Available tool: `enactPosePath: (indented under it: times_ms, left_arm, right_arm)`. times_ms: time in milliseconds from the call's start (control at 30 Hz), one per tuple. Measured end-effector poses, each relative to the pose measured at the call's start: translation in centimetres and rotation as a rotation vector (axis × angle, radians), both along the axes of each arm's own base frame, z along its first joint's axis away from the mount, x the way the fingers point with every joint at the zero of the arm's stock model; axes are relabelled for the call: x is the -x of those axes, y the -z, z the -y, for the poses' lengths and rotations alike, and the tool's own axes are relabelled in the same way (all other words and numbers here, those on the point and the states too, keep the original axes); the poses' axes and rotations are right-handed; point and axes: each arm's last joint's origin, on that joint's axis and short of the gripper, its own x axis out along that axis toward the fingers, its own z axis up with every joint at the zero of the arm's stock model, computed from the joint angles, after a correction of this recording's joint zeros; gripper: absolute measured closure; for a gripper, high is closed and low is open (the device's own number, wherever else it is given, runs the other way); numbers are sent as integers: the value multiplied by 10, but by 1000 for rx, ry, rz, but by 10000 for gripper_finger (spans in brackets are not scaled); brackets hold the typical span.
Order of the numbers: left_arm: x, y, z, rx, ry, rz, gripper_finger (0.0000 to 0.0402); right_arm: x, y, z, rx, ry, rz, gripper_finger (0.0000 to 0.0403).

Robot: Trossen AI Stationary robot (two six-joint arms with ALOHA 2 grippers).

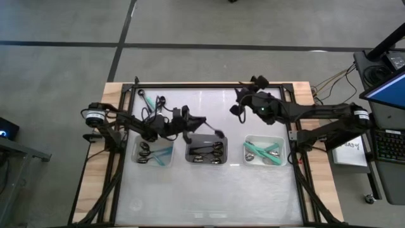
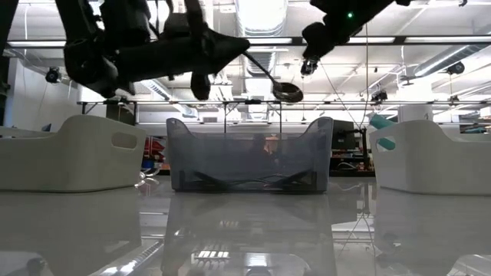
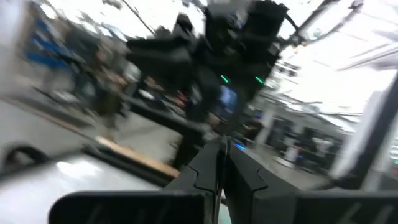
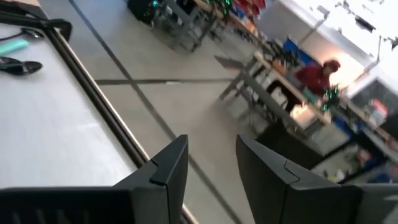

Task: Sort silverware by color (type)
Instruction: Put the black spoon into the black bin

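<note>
Going left to right across the table: a few loose spoons (image 1: 150, 100), one mint-green and a couple black, sit at the far-left corner, not sorted yet. The left tray (image 1: 154, 152) holds a mix, with dark or shiny pieces and a mint-green one, so it's hard to say which colour it's meant for.

The left gripper (image 1: 201, 122) hangs just over the far edge of the middle tray (image 1: 205, 152), fingers clenched on the handle of a black spoon (image 1: 218, 133). In the low view the spoon (image 2: 285, 90) sticks out past the fingertips with its bowl in the air above the tray (image 2: 249, 153), well clear of the rim. My guess is it's held high like that so it can drop straight in, since that tray already has dark spoons in it. The left wrist view shows the fingers (image 3: 208, 171) pinched nearly together, which fits a thin handle.

The right gripper (image 1: 239, 104) is up near the far side of the table, away from all the trays, jaws apart and holding nothing in its wrist view (image 4: 211, 165). It's on the move. The right tray (image 1: 264, 151) has mostly mint-green spoons plus something metallic.
</note>
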Motion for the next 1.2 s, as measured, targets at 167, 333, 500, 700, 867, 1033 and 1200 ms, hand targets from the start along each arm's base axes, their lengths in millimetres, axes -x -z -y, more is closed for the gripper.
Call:
enactPosePath:
  times_ms: [167, 333, 500, 700, 867, 1033, 1200]
  left_arm:
    - [8, 13, 8, 132, 144, -38, 401]
    - [13, 19, 15, 156, 173, -66, 401]
    - [11, 25, 16, 160, 179, -128, 401]
    - [3, 31, 16, 152, 192, -239, 401]
    - [0, 28, 16, 80, 196, -240, 401]
    - [-4, 23, 20, -17, 306, -224, 388]
    - [-12, 13, 20, -124, 291, -184, 355]
  right_arm:
    - [4, 7, 9, -56, 53, -15, 274]
    - [0, 18, 13, -91, 78, -35, 273]
    - [-8, 30, 15, -105, 79, -70, 273]
    - [-17, 43, 17, -108, 76, -129, 273]
    - [-21, 49, 19, -106, 79, -161, 273]
    - [-21, 51, 22, -108, 88, -165, 273]
    - [-21, 51, 24, -109, 95, -161, 273]
